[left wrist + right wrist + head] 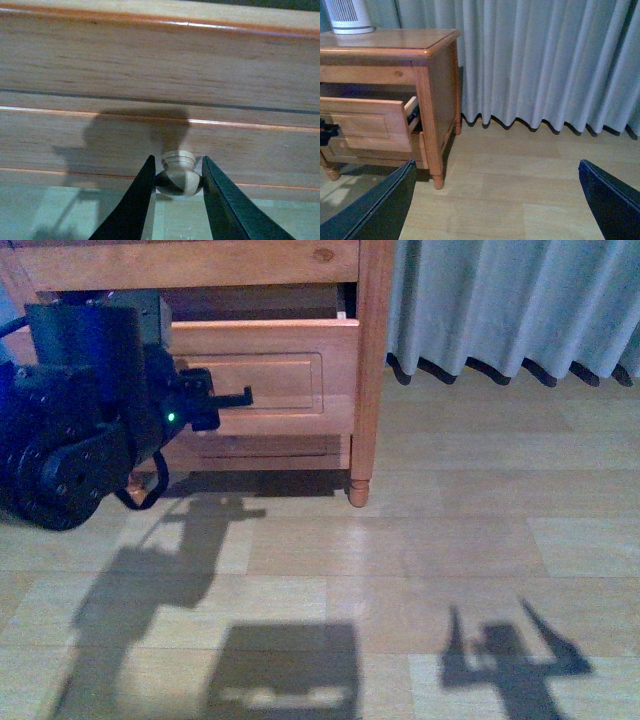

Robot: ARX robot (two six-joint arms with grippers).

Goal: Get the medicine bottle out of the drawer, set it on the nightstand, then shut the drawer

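Note:
The honey-brown nightstand (372, 360) stands at the upper left of the front view. Its upper drawer (270, 375) is pulled partly out. My left gripper (215, 400) is at the drawer front. In the left wrist view the left gripper (177, 160) is shut on the round drawer knob (179, 175), one dark finger on each side. In the right wrist view the nightstand (440, 85) and the partly open drawer (365, 120) show from the side. My right gripper (495, 200) is open and empty above the floor, away from the nightstand. The medicine bottle is not in view.
A tall white ribbed cylinder (347, 17) stands on the nightstand top. A grey curtain (520, 300) hangs to the floor right of the nightstand and also shows in the right wrist view (545, 60). The wooden floor (420, 540) carries the arms' shadows.

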